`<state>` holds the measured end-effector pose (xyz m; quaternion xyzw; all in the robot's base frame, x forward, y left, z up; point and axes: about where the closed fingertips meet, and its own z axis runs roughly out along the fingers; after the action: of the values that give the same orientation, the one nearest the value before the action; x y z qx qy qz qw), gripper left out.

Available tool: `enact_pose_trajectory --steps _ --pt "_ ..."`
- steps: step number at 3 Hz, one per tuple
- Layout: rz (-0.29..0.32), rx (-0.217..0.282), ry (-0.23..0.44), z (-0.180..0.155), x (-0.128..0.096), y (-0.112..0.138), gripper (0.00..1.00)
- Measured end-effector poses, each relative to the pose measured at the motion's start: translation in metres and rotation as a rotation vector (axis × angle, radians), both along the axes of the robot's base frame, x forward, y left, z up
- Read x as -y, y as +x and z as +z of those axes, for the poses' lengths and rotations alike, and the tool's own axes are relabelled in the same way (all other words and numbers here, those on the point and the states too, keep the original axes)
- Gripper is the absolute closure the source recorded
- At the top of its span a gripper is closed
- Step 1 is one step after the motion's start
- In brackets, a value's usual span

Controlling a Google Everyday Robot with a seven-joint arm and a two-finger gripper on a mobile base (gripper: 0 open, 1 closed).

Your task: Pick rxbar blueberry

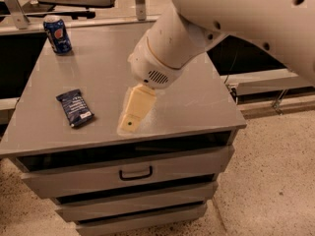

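Note:
The rxbar blueberry [75,108] is a flat dark navy wrapper with white lettering. It lies flat on the left front part of the grey cabinet top [103,73]. My gripper [130,123] is cream-coloured and hangs from the big white arm [206,28], pointing down and to the left over the front middle of the top. It is to the right of the bar, about a hand's width away, and is not touching it. Nothing shows in the gripper.
An upright blue soda can [57,34] stands at the back left corner. The cabinet has drawers below, the top one with a handle [135,172]. Speckled floor lies to the right. Shelving rails and a chair base are behind. The arm hides the back middle of the top.

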<state>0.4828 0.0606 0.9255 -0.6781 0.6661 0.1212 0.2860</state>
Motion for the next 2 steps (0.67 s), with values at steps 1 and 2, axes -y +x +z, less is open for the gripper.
enact_pose_trajectory --steps 1,2 --pt "0.0 0.0 0.0 0.0 0.0 0.0 0.0" --pt "-0.002 0.002 0.05 -0.008 -0.02 0.009 0.0"
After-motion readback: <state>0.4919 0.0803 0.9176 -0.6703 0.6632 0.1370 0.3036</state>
